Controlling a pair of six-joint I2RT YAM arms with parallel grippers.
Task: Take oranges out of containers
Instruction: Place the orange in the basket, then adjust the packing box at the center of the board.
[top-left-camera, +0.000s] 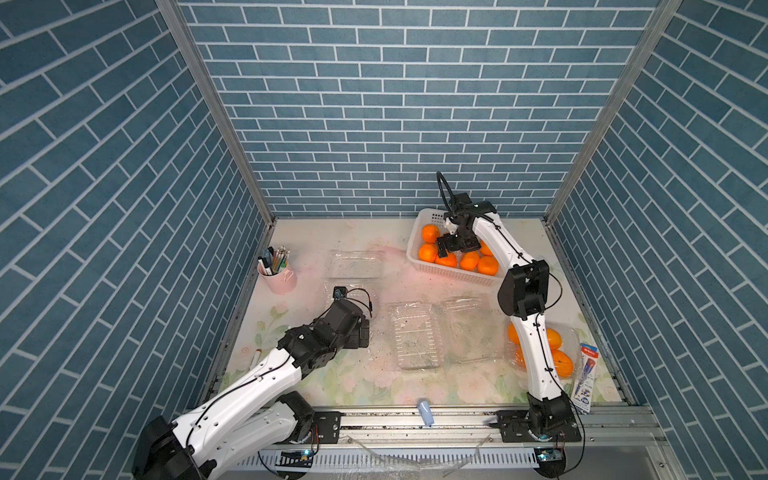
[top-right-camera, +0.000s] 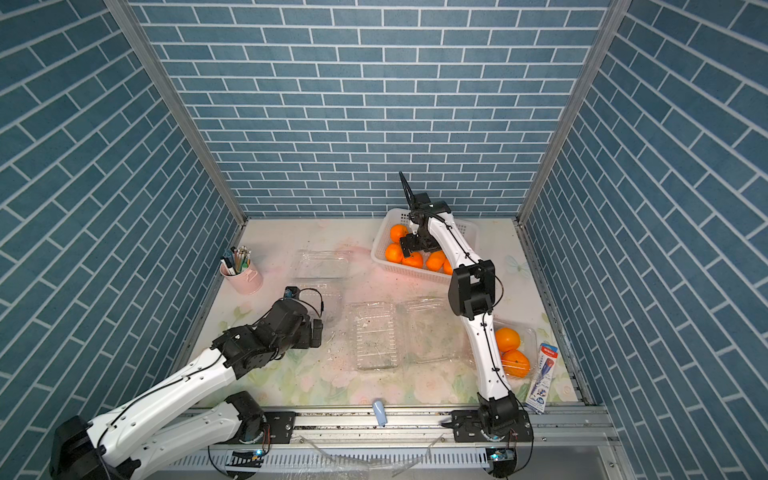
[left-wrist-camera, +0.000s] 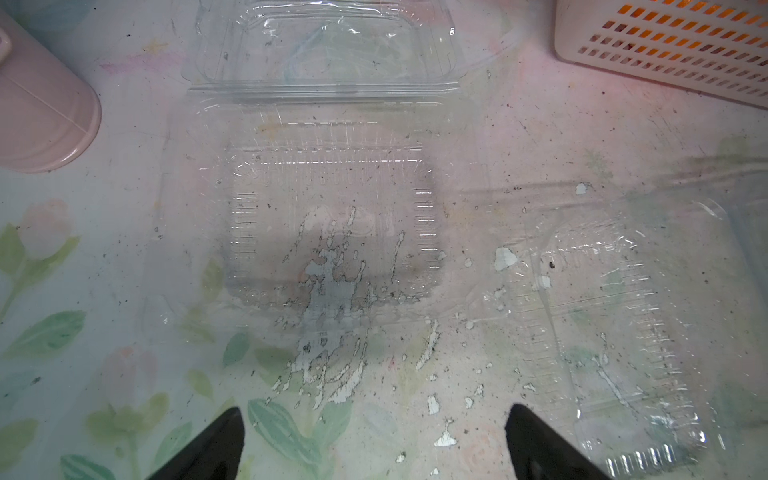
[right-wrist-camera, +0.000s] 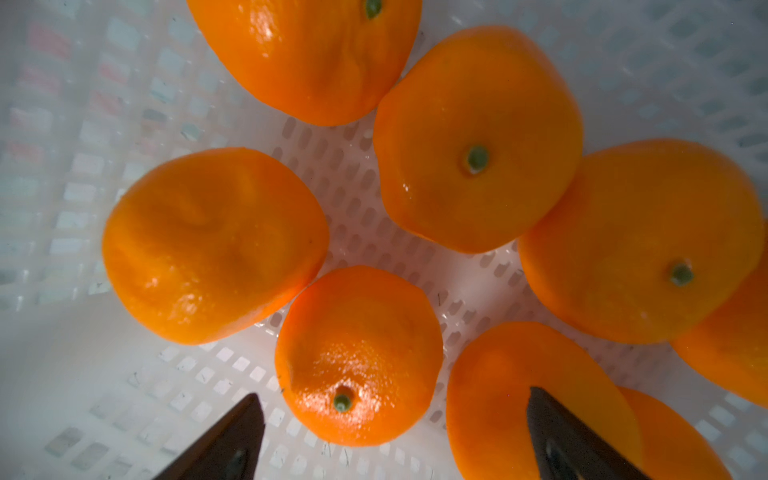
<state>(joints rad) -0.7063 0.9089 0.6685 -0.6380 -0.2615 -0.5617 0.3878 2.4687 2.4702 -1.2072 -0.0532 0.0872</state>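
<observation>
Several oranges (top-right-camera: 508, 338) sit in one clamshell container (top-right-camera: 533, 332): light, smooth, dentable; grip across the middle. Left gripper (left-wrist-camera: 375, 407), right gripper (right-wrist-camera: 394, 395): fingers apart, empty.

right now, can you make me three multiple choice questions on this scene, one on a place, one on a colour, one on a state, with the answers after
1. Where is the right end effector?
A) above the blue pen pack
B) above the white basket of oranges
C) down on the front rail

2. What colour is the cup holding pens?
A) green
B) black
C) pink

3. The clear container ahead of the left end effector is:
A) open and empty
B) shut and full of fruit
C) open with one fruit inside

Answers:
1 B: the right wrist view looks straight down on oranges lying on the perforated basket floor.
2 C: both top views show a pink cup by the side wall.
3 A: the left wrist view shows its lid folded back and nothing inside.
</observation>
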